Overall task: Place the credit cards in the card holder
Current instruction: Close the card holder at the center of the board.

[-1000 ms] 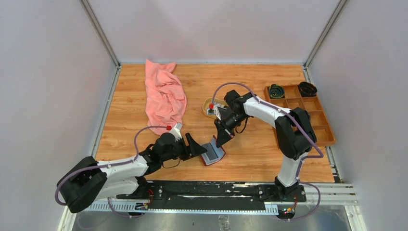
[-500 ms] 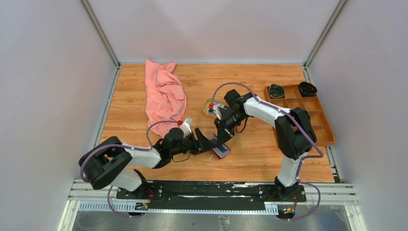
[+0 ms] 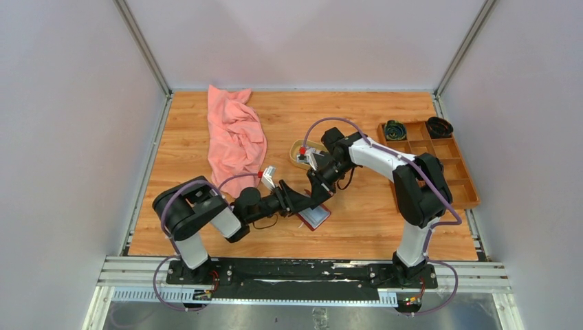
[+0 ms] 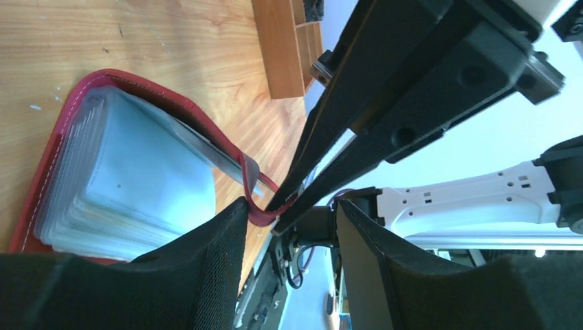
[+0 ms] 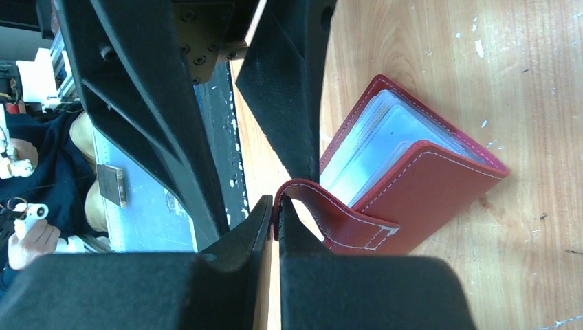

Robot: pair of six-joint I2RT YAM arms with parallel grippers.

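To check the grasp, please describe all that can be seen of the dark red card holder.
The card holder looks like dark red leather with pale stitching along its edges. It lies half open on the wooden table, a stack of clear plastic sleeves showing inside. Its closing strap curls up, and the right tool is shut on the strap's end. The left tool stands open beside that strap.

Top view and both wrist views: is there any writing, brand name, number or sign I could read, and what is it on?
No text can be read in any view.
The dark red leather card holder: plain, with only pale stitching, no brand.
Its clear plastic sleeves: blank.
The oval tan dish: its contents are too small to read.
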